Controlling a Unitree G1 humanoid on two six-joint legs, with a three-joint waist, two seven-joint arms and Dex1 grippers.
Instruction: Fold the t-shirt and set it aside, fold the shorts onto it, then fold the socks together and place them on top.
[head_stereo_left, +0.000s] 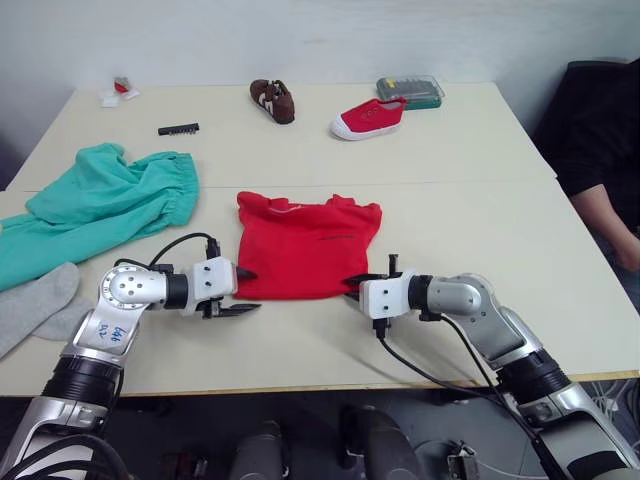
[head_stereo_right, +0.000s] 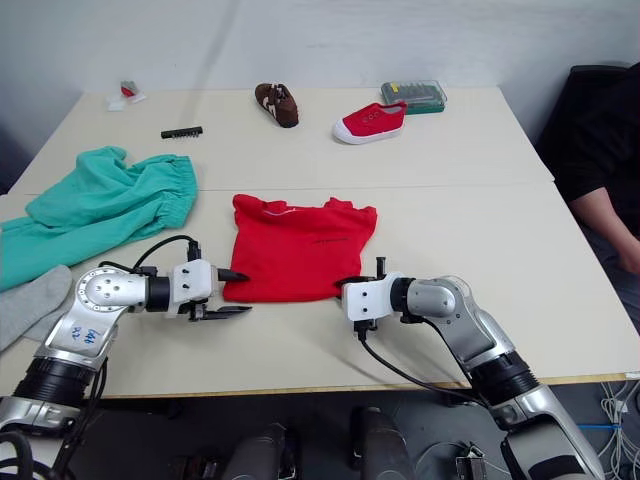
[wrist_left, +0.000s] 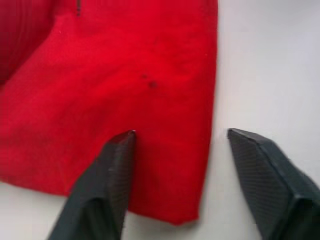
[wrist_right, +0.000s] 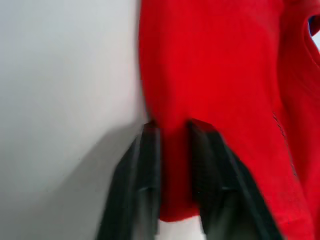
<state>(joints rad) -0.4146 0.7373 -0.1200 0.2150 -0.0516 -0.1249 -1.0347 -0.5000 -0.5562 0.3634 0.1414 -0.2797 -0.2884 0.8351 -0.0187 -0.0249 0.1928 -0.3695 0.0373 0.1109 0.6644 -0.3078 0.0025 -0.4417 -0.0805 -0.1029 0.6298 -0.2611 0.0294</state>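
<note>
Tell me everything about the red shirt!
The t-shirt is bright red soft cloth, lying flat, already folded to a squarish shape, collar away from the robot, on the pale table. The left gripper is open over its near left corner; the right gripper is closing on its near right corner.

Both arms reach low over the worktop, forearms angled inward, wrists level. Left end effector (head_stereo_left: 243, 291) points toward three o'clock, its two black fingers spread wide, one fingertip (wrist_left: 120, 145) resting on the t-shirt's (head_stereo_left: 305, 245) near corner, the other on bare worktop just beside the hem. Right end effector (head_stereo_left: 353, 285) points toward nine o'clock, fingers closing on the t-shirt's opposite near corner, a strip of cloth between them.
</note>
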